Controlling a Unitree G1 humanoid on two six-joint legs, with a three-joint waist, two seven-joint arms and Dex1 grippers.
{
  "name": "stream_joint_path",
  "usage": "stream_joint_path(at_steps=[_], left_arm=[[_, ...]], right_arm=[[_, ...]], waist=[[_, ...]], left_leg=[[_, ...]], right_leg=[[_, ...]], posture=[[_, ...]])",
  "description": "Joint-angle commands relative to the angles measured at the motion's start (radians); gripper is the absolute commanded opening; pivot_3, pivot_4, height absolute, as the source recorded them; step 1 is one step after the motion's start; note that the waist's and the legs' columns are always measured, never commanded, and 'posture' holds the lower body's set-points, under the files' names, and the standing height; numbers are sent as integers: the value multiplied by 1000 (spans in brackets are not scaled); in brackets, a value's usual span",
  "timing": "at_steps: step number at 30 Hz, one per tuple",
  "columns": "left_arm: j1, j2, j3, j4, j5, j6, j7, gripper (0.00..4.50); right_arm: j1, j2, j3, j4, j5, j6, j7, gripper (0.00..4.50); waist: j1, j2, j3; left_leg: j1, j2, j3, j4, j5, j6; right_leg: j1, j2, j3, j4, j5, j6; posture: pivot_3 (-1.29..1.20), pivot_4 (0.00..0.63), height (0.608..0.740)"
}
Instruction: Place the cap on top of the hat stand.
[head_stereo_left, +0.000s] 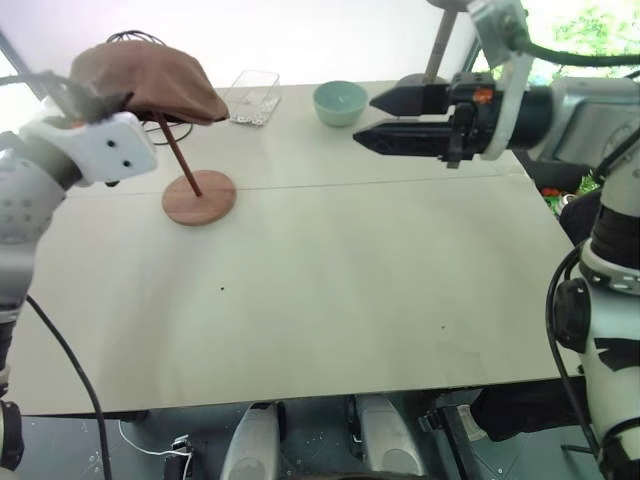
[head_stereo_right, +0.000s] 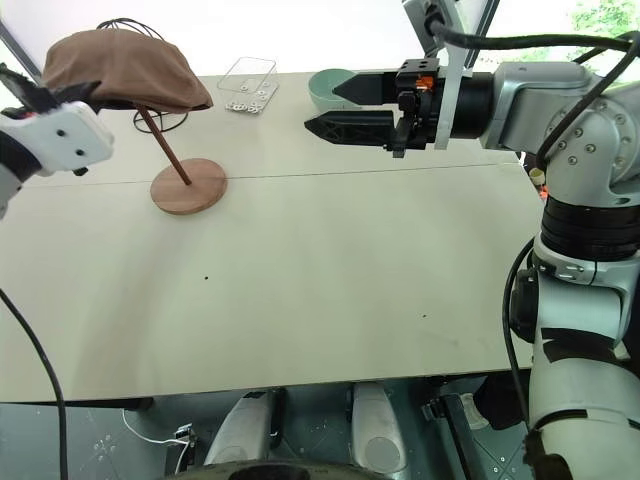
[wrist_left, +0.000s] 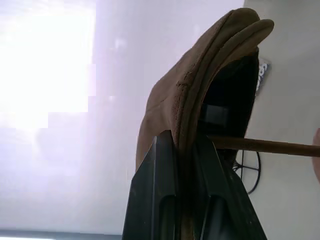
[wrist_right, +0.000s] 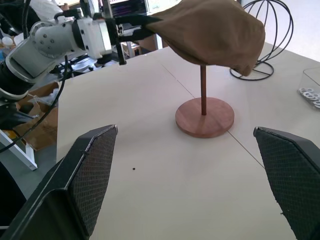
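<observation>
In the upper left of the frame, the soft brown cap (head_stereo_left: 150, 82) sat draped over the top of the hat stand (head_stereo_left: 198, 196), its edge pinched in the closed left hand (wrist_left: 184, 150). Behind stood a black wire stand (wrist_right: 265, 40), a clear tray (head_stereo_left: 250, 97) and a teal bowl (head_stereo_left: 339, 102) on the table (head_stereo_left: 330, 290). The right hand (head_stereo_left: 385, 118) hung spread open at upper right.

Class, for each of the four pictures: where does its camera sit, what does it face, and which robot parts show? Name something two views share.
Left eye, right eye: on the head, looking down over the table; both arms show.
Left wrist: along the left gripper, jaws shut on the cap.
Right wrist: between the open right gripper jaws, facing the hat stand and the left gripper.
Shared: cap, hat stand.
</observation>
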Motion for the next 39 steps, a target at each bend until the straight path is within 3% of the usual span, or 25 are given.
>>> stream_joint_path(at_steps=[1, 9, 20, 31, 32, 36, 39], left_arm=[[3, -7, 102, 32, -98, -143, 2, 40], [-15, 17, 151, 268, -220, -494, -50, 40], [-193, 71, -4, 779, -220, -977, -211, 40], [-213, 55, -49, 933, -206, -1094, -194, 40], [-216, 58, -44, 935, -208, -1087, -188, 858], [-196, 77, -17, 912, -214, -1045, -157, 2683], [-92, 99, 32, 812, -256, -978, -141, 4121]], right_arm=[[-6, -12, -10, -29, 15, -21, 0, 4500], [-10, -19, 1, -11, 7, -24, 5, 4500], [-65, -54, -6, 8, 16, -24, 33, 4500], [-110, -53, -21, 11, 47, -18, 38, 4500], [-109, -52, -20, 12, 47, -22, 37, 4500], [-103, -45, -14, 19, 43, -36, 36, 4500], [-99, -37, -9, 39, 35, -56, 42, 4500]], waist=[[0, 0, 0], [1, 0, 0], [-1, 0, 0], [0, 0, 0], [0, 0, 0], [0, 0, 0], [-6, 0, 0]], left_leg=[[0, 0, 0, 0, 0, 0], [0, 0, 0, 0, 0, 0], [0, 0, 1, 1, 0, 0], [0, 0, 1, 1, 0, 0], [0, 0, 1, 1, 0, 0], [0, 0, 1, 1, 0, 0], [0, 0, 1, 0, 0, 0]], right_leg=[[0, 0, 0, 0, 0, 0], [0, 0, 0, 0, 0, 0], [0, 0, 0, 0, 0, 0], [0, 0, 0, 1, 0, 0], [0, 0, 0, 1, 0, 0], [0, 0, 0, 1, 0, 0], [0, -1, 0, 1, 0, 0]], posture=[[0, 150, 740], [0, 150, 740], [0, 150, 740], [0, 150, 740], [0, 150, 740], [0, 150, 740], [0, 150, 740]])
